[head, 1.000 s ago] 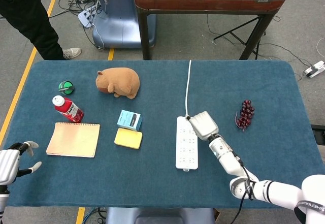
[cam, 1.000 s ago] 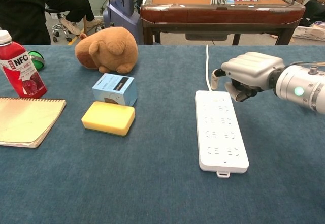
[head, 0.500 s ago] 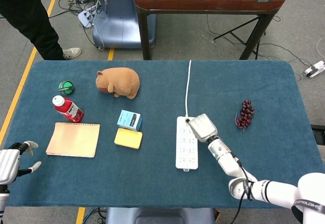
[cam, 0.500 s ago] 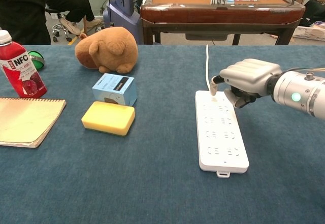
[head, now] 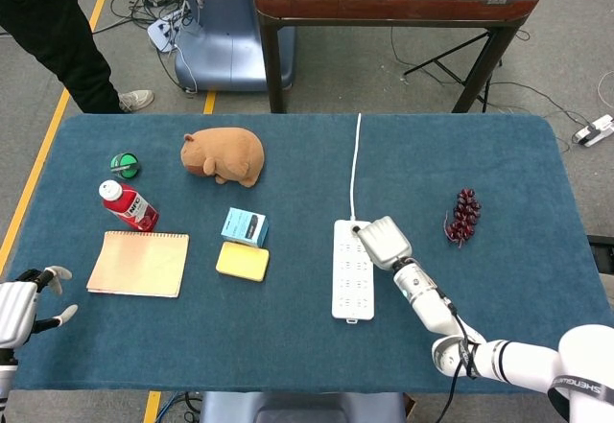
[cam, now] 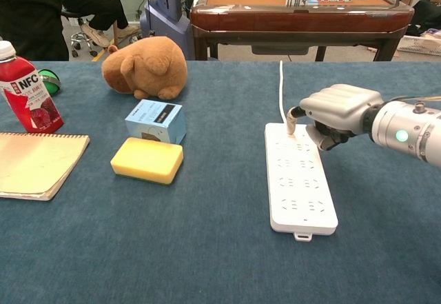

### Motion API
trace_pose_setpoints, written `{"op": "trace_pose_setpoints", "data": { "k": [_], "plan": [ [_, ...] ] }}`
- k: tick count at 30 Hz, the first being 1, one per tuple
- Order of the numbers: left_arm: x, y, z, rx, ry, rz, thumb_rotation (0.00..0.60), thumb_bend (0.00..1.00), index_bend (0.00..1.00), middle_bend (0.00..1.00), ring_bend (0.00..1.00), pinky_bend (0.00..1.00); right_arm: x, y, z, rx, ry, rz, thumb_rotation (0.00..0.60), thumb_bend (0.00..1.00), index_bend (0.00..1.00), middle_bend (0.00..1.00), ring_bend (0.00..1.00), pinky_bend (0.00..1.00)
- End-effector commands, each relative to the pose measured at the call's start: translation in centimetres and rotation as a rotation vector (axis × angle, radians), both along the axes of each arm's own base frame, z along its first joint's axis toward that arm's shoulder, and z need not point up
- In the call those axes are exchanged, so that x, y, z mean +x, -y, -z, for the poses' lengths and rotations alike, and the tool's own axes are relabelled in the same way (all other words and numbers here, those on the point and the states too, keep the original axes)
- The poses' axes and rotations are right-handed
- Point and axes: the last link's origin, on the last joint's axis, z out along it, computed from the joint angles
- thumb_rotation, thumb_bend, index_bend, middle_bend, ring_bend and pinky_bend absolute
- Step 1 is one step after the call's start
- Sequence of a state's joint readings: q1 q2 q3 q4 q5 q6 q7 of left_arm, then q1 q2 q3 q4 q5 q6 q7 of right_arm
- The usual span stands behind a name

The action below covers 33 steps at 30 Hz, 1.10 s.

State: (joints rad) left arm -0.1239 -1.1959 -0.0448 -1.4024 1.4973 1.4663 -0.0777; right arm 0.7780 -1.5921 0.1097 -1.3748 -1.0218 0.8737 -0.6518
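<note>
The white power strip (cam: 298, 176) lies flat on the blue surface (cam: 207, 249), its long side running away from the robot and its white cord (cam: 280, 90) leading off from its far end toward the back edge of the surface. The right hand (cam: 335, 114) sits at that far end, on the strip's right side. Its fingers are curled in toward the palm with nothing held between them, and one fingertip (cam: 291, 120) is stretched out and points down onto the top face of the strip, close to where the cord joins; it appears to touch the strip there. In the head view the same hand (head: 384, 242) overlaps the far right corner of the strip (head: 351, 274), with the rest of the strip bare and nearer the robot than the hand.

The left hand (head: 21, 306) is well apart from the strip, at the near left edge of the surface, fingers spread and holding nothing.

To the left of the strip lie a yellow sponge (cam: 147, 159) and, just behind it, a small blue box (cam: 156, 120). Farther left of the strip are a spiral notebook (cam: 36, 163) and a red juice bottle (cam: 25, 88), with a green ball (head: 124, 165) beyond the bottle. A brown plush toy (cam: 146, 66) rests behind the box. A bunch of dark grapes (head: 463, 217) lies to the right of the strip, well apart from it.
</note>
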Motion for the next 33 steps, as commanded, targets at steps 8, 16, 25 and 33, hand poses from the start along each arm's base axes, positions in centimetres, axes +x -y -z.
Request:
{"op": "trace_pose_setpoints", "data": {
  "k": [8,16,25,33],
  "plan": [
    [0.0,0.0,0.0,-0.001,-0.001,0.0,0.6,0.13,0.5,0.56,0.44,0.71,-0.1,-0.4,0.0,0.008,-0.003,-0.006,0.6,0.72,0.29,0.99,1.0,1.0],
    [0.0,0.0,0.1,-0.002,-0.001,0.0,0.6,0.13,0.5,0.56,0.44,0.72,-0.4,-0.7,0.4,0.024,-0.021,0.005,0.6,0.72,0.29,0.99,1.0,1.0],
    [0.0,0.0,0.0,-0.001,0.0,-0.001,0.6,0.13,0.5,0.56,0.44,0.72,-0.4,-0.3,0.3,0.016,-0.011,0.016,0.6,0.72,0.29,0.99,1.0,1.0],
    [0.0,0.0,0.2,-0.007,-0.005,-0.002,0.6,0.13,0.5,0.56,0.44,0.71,1.3,-1.7,-4.2,-0.083,0.057,-0.062,0.6,0.72,0.29,0.96,1.0,1.0]
  ]
}}
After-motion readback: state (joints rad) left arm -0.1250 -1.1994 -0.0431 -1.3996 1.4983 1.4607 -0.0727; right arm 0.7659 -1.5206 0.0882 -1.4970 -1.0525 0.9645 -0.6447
